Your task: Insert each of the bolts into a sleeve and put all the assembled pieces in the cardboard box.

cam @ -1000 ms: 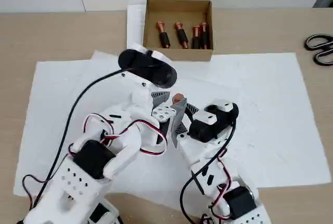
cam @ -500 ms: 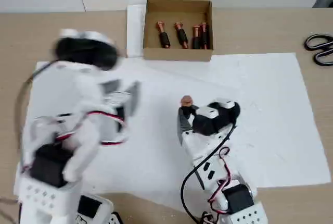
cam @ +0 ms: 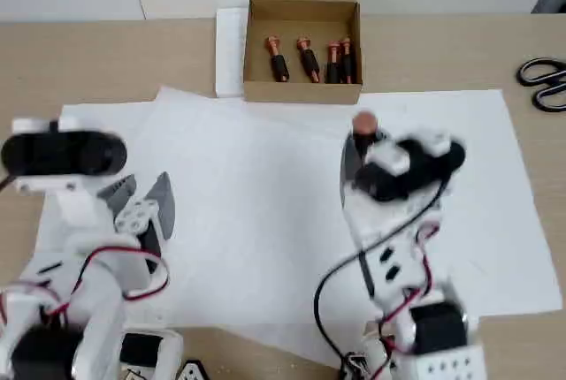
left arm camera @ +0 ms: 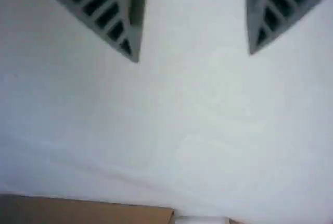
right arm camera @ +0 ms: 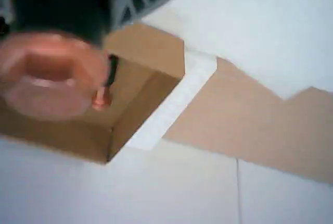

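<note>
Cardboard box (cam: pixel 303 93) with four sleeved bolts (cam: pixel 309 60) (one row), right claw (cam: pixel 357 146) gripping a fifth bolt (cam: pixel 363 122), left claw (cam: pixel 146 187) splayed, empty.

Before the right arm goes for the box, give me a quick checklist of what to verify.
1. Bolt held by right gripper: ok, its copper head sticks out.
2. Bolt fully assembled: cannot tell, the gripper hides its shank.
3. Room in cardboard box: ok, four assembled pieces inside, floor partly bare.
4. Right gripper over the box: not ok, it is short of the near wall.
5. Left gripper out of the way: ok, open over the paper.
</note>
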Controlling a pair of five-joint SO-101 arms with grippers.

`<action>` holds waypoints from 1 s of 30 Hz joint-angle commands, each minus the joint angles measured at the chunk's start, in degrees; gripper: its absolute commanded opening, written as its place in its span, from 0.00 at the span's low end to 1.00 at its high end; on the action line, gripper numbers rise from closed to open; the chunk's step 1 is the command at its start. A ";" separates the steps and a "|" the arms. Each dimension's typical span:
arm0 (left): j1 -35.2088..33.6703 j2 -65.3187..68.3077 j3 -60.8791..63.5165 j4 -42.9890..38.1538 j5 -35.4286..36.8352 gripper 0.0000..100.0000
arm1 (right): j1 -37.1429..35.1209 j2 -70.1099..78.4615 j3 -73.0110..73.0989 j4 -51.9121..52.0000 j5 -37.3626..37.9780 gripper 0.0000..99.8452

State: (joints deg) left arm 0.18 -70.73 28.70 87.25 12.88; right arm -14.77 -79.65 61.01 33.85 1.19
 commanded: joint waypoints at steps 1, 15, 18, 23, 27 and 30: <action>-0.09 -3.60 1.19 0.18 -0.62 0.13 | 0.57 24.04 -20.66 -5.41 0.18 0.00; -0.44 -14.77 7.96 0.18 -0.53 0.13 | 0.40 100.18 -78.77 -13.14 0.00 0.00; -0.44 -14.77 7.96 0.18 -0.53 0.13 | 0.40 110.99 -87.91 -13.05 0.00 0.00; -0.44 -14.77 8.04 0.18 -0.53 0.13 | 0.22 122.68 -98.29 -13.05 0.09 0.01; -0.44 -14.59 8.04 0.18 -0.53 0.13 | 0.31 128.92 -104.44 -13.05 0.09 0.01; -0.44 -14.59 8.04 0.18 -0.53 0.13 | 0.31 131.47 -106.73 -13.05 0.18 0.01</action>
State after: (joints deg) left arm -0.09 -85.32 36.70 87.43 12.44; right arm -14.59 52.04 -38.95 22.24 1.19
